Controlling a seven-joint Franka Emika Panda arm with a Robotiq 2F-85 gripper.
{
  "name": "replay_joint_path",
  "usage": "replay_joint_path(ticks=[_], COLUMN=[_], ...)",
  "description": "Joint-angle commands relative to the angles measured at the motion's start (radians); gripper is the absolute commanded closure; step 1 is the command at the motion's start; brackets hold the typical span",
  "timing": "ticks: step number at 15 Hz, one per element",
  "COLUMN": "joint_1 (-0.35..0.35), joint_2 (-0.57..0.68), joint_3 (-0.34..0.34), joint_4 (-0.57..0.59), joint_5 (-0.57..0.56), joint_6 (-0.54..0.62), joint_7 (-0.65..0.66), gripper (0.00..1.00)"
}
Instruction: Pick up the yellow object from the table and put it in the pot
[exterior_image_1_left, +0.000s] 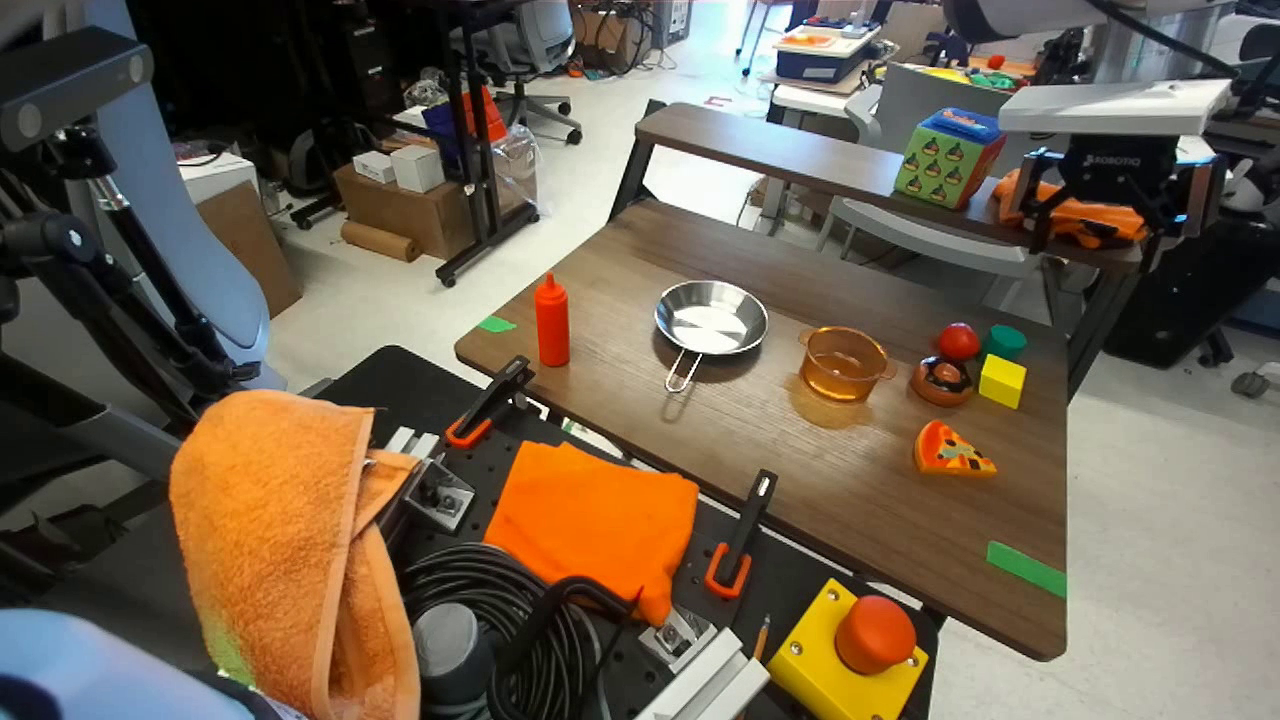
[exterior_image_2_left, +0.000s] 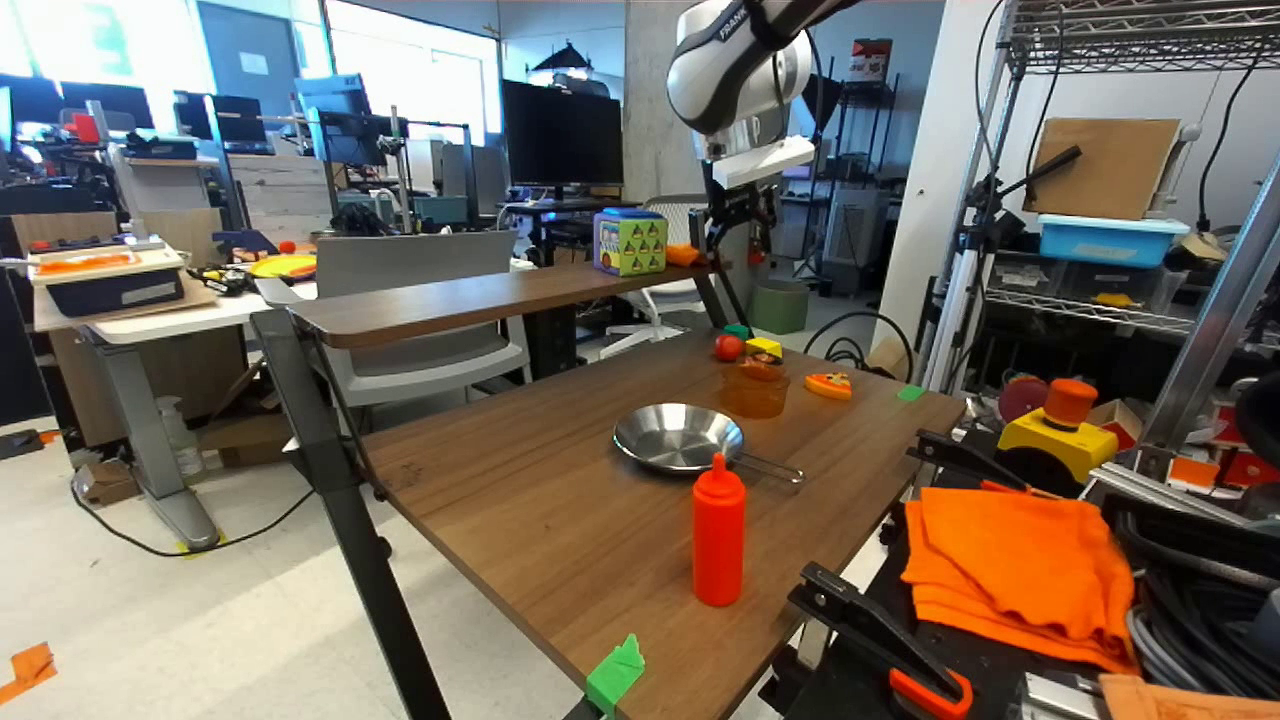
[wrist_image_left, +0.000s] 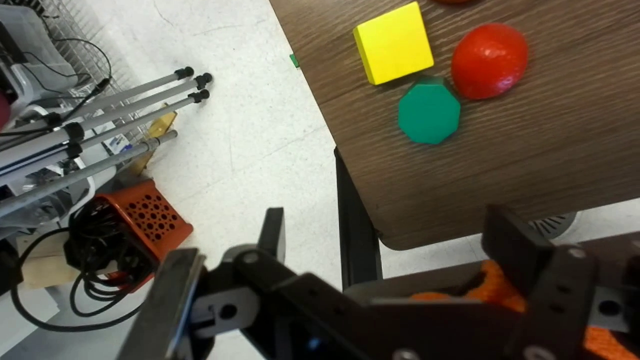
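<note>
The yellow object, a cube-like block, rests on the table near its end. It also shows at the top of the wrist view as a yellow block. The pot is a translucent amber bowl with small handles, upright on the table; in an exterior view the amber pot stands behind the silver pan. High by the raised shelf, well apart from the block, hangs my gripper. In the wrist view the gripper has its fingers wide apart with nothing between them.
Close beside the yellow block are a green block, a red ball-like piece and a brown ring-shaped piece. An orange wedge, a silver pan and a red bottle share the table. The shelf bears a toy box and orange cloth.
</note>
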Motion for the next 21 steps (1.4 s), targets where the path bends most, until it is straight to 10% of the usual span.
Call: replay_joint_path(ticks=[1, 21], joint_1=[0.016, 0.100], joint_2=[-0.081, -0.394], joint_3=[-0.006, -0.078], joint_4=[-0.103, -0.600], joint_5=[-0.019, -0.091], joint_6=[0.064, 0.396], joint_7=[-0.002, 0.067], gripper=[0.00, 0.00])
